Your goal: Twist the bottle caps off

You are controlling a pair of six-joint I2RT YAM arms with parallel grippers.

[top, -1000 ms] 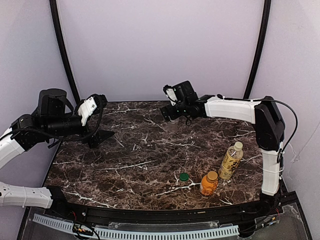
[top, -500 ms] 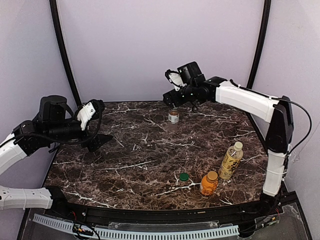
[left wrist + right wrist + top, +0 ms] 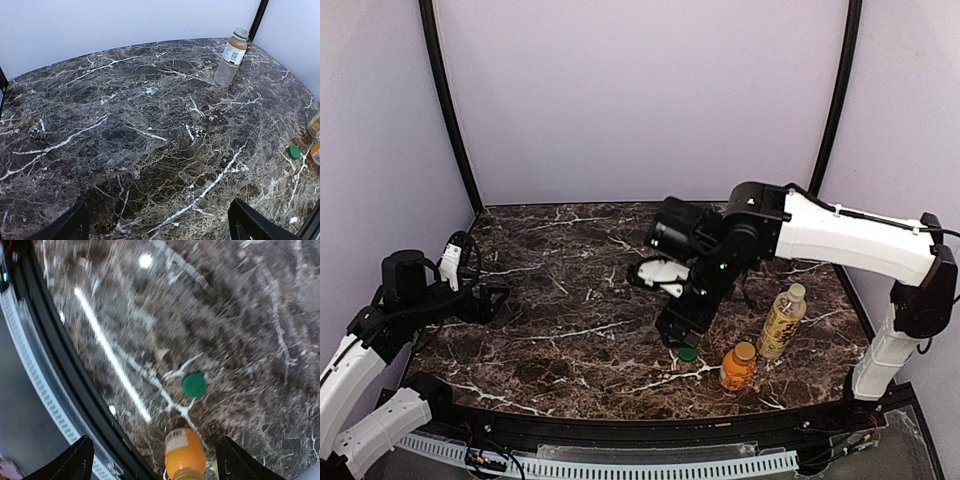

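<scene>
The brownish bottle [image 3: 232, 54] with a white label stands upright at the back of the table, a green ring at its neck; my right arm hides it in the top view. A loose green cap [image 3: 688, 353] lies near the front. Beside it stand the short orange bottle [image 3: 738, 366] and the taller yellow-labelled bottle [image 3: 782, 320]. My right gripper [image 3: 678, 332] hangs open high above the green cap [image 3: 194, 384], with the orange bottle [image 3: 185, 456] below, between its fingers in the wrist view. My left gripper [image 3: 485, 300] is open and empty at the far left.
The dark marble table [image 3: 570, 330] ends at a black rail [image 3: 55, 365] along the near edge, under my right gripper. Purple walls and two black poles enclose the back and sides.
My right arm has swung from over the brownish bottle at the back to the front, above the green cap. My left arm has pulled back and dropped lower at the left.
</scene>
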